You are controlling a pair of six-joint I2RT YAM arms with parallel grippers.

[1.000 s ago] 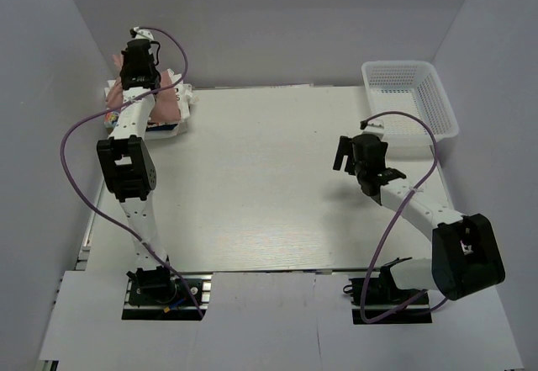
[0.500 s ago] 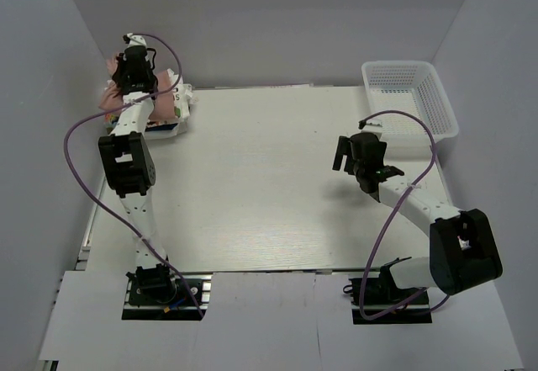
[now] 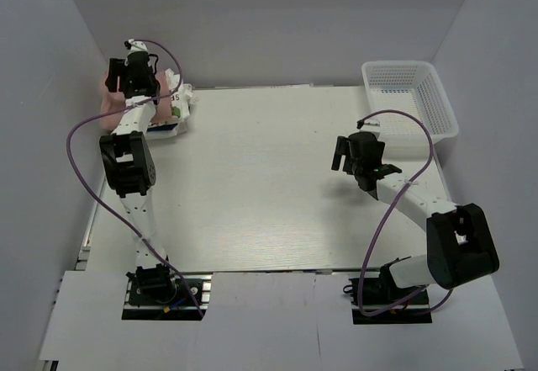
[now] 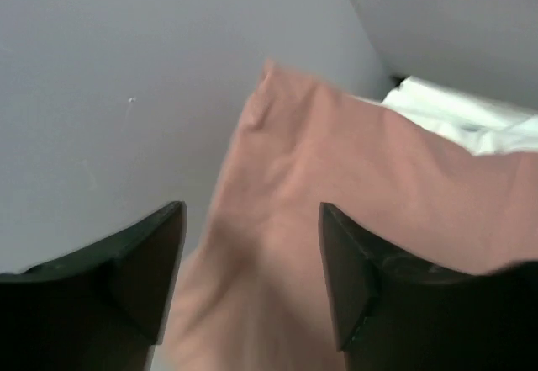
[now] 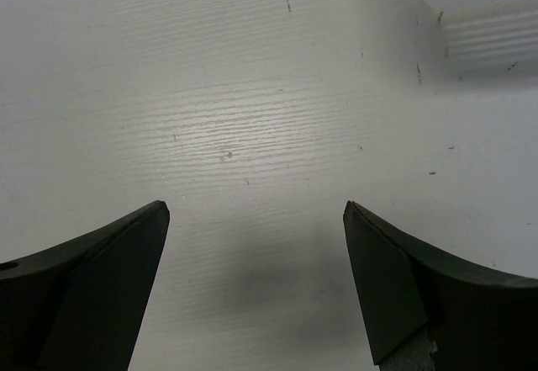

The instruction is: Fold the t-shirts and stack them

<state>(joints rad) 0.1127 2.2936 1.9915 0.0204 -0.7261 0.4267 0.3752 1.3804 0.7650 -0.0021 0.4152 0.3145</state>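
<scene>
The dusty-pink t-shirt (image 3: 108, 100) lies bunched in the far left corner against the wall, and the white t-shirt (image 3: 180, 102) sits folded just to its right. My left gripper (image 3: 129, 75) hovers over the pink cloth. In the left wrist view its jaws (image 4: 252, 245) stand apart, open. The pink t-shirt (image 4: 336, 152) hangs loose beyond them, and a strip of the white t-shirt (image 4: 458, 110) shows behind it. My right gripper (image 3: 357, 159) is open above bare table at the right, with nothing between its fingers (image 5: 256, 245).
A white mesh basket (image 3: 409, 106) stands at the back right corner, and its edge (image 5: 479, 18) shows at the top of the right wrist view. Grey walls close in on the left, back and right. The white tabletop (image 3: 269, 177) lies between the arms.
My left gripper has opened and shifted down a little, over the pink t-shirt. The right arm has barely moved.
</scene>
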